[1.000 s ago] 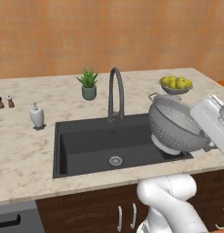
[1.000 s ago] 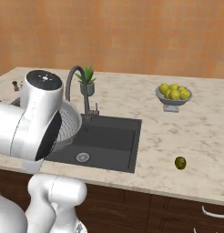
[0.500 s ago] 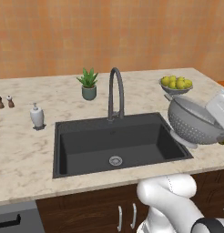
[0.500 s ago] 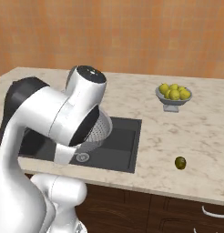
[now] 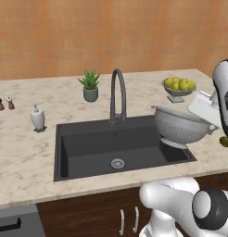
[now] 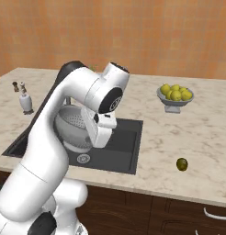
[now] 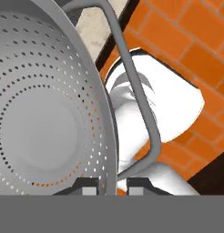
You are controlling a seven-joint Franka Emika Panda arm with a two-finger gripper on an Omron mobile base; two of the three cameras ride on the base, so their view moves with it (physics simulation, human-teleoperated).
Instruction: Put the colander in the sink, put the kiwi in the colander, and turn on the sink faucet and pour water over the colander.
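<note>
Two fingertips of my gripper (image 7: 113, 184) pinch the rim of the colander (image 5: 180, 125), holding it tilted in mid-air at centre right of the left base view, over the right end of the black sink (image 5: 83, 143). At far right, the kiwi (image 6: 182, 164) lies on the counter (image 6: 197, 137).

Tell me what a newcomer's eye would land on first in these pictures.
The colander, held in the air over the right end of the black sink, tilted, with the gripper shut on its rim. Next comes the tall dark faucet arching behind the basin. The small kiwi lies alone on the counter right of the sink, in front of the bowl of yellow fruit.
</note>
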